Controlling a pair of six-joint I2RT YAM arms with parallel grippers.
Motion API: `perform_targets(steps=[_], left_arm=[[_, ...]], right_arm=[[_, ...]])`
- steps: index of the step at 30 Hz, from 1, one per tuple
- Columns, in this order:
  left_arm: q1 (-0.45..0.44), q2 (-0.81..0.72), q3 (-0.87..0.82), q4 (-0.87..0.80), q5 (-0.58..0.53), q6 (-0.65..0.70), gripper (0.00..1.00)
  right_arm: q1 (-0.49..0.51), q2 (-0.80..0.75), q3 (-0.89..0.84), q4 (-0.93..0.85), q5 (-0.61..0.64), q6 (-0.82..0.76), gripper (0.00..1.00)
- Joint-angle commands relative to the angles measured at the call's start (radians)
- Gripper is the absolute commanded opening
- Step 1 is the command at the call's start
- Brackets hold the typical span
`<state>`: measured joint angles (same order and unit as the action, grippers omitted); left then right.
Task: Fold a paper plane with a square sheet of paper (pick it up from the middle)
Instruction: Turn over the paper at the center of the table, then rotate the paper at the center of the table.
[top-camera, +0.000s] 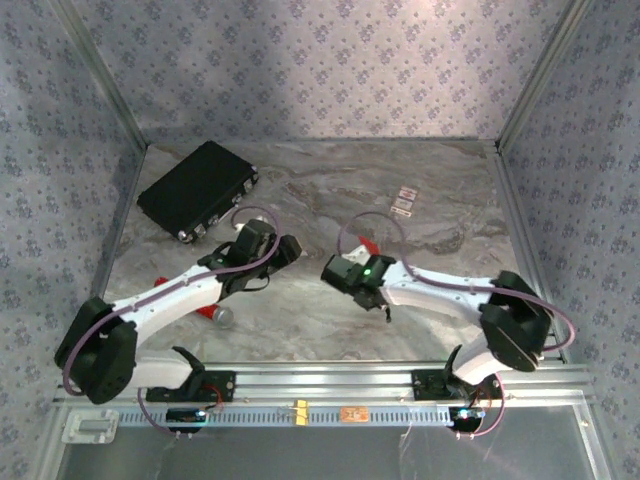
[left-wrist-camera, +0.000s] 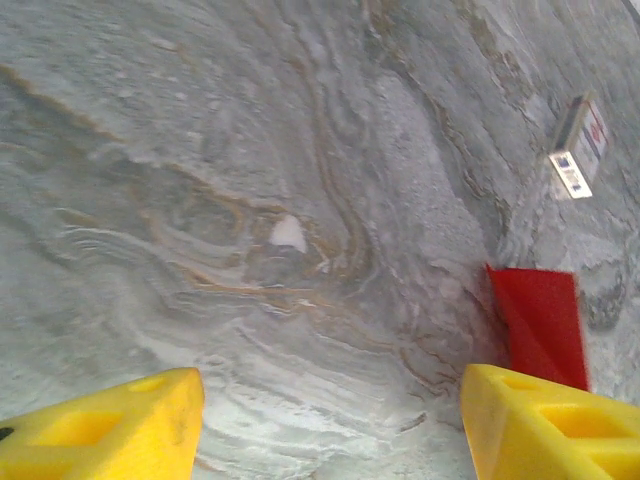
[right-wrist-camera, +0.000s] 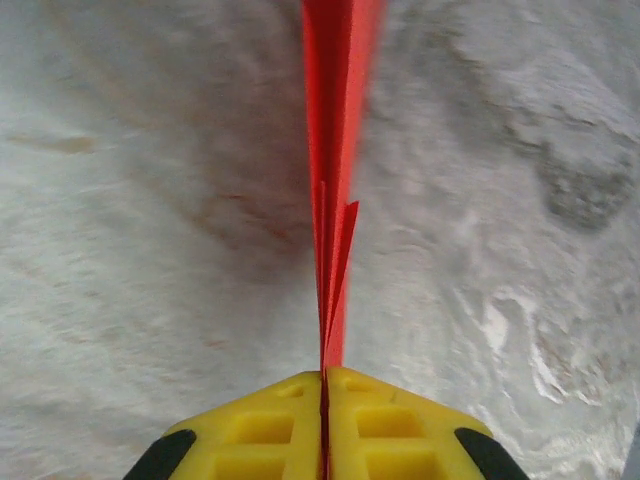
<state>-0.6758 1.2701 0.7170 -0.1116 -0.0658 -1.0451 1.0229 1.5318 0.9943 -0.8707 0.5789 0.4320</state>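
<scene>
Right gripper (right-wrist-camera: 325, 378) pinches the folded red paper (right-wrist-camera: 335, 150) edge-on; left gripper (left-wrist-camera: 332, 385) gapes over open marble table (left-wrist-camera: 250, 150).

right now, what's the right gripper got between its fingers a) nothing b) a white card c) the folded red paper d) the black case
c: the right gripper is shut on the folded red paper, which sticks out edge-on from between its closed yellow jaws

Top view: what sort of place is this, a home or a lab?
Probably a lab test booth: patterned walls on a metal frame box in a marble-look table, two robot arms are bolted to its near rail, and the right end effector pinches folded red paper.
</scene>
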Motion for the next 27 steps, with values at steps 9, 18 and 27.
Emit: perform_targets(steps=[9, 18, 27], left_arm=[[0.064, -0.131, -0.080, -0.072, -0.026, -0.010, 0.73], [0.071, -0.075, -0.090, 0.011, 0.094, 0.026, 0.68], [0.057, 0.045, -0.072, 0.139, 0.218, 0.026, 0.55]], right_arm=[[0.018, 0.042, 0.005, 0.263, -0.408, -0.033, 0.32], [-0.361, -0.191, -0.262, 0.613, -0.910, 0.034, 0.31], [-0.483, -0.049, -0.297, 0.758, -1.129, 0.135, 0.10]])
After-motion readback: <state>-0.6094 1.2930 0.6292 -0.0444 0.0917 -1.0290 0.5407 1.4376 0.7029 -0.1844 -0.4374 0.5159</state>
